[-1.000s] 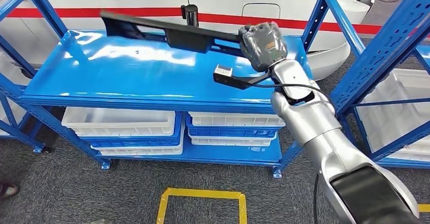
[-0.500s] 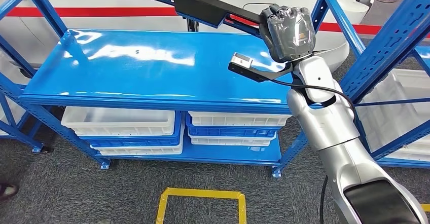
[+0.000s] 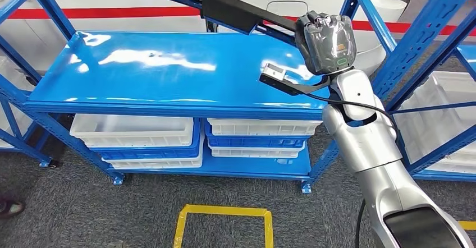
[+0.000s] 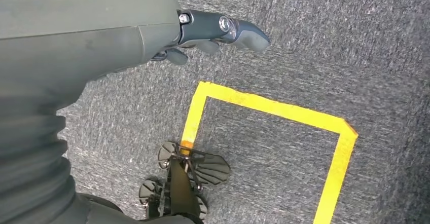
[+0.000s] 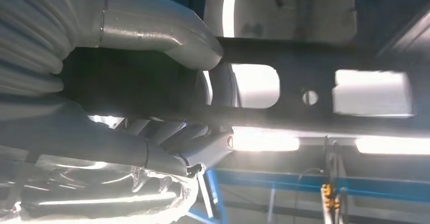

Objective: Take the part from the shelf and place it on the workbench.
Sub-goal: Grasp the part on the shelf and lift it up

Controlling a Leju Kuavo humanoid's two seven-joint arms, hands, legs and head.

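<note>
Since the frame one second back, right hand [image 3: 326, 41] has raised the part [image 3: 224, 8] off the shelf top [image 3: 168, 71]; it now hangs in the air above the rear edge, clear of the blue surface. Shelf unit: white bins [image 3: 134, 131] on the lower level. Part: long, black, flat bar with cut-outs; long axis runs from the hand up and away toward the robot's left, far end highest, near end in the grip. Right wrist view: thumb [image 5: 162, 36] lies over one side of the bar [image 5: 314, 89], darker fingers [image 5: 203, 143] curl under the other, clamped on it. Left hand [image 4: 203, 31] hangs over grey carpet, fingers loosely extended, holding nothing.
</note>
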